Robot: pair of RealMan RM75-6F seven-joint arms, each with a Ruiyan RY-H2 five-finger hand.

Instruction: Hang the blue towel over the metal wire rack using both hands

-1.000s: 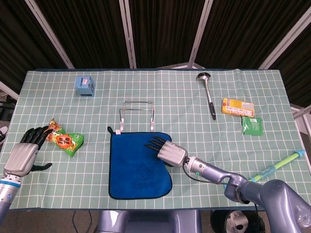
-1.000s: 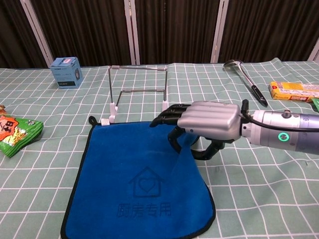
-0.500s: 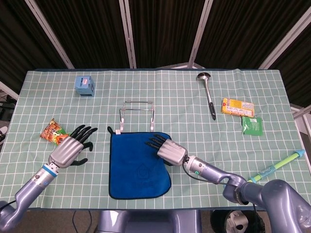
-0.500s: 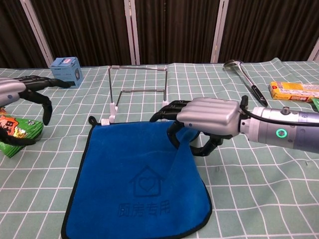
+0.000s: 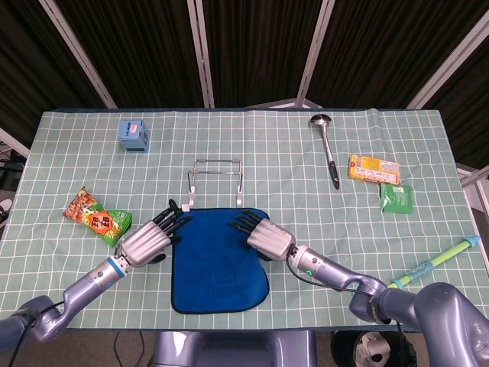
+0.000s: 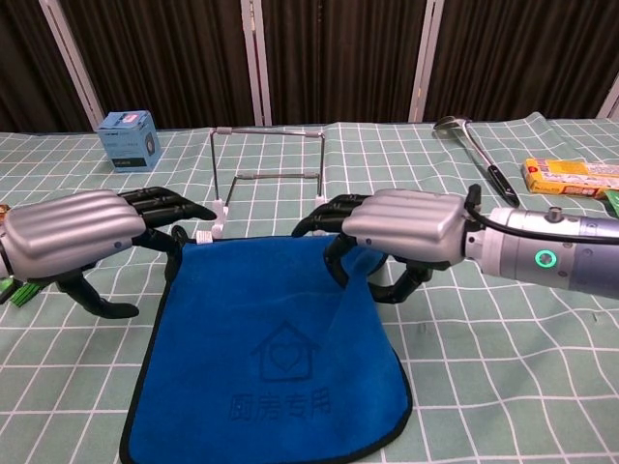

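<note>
The flat blue cloth towel (image 5: 219, 258) lies on the checked green bench (image 5: 382, 252) in the lower centre of the frame, just before the bare metal wire rack (image 5: 215, 182) — nothing hangs yet. Our right hand (image 6: 401, 230) curls its fingers on the towel's far right corner. It grips the cloth. Our left hand (image 6: 73, 232), fingers apart and holding nothing, is beside the left corner.
</note>
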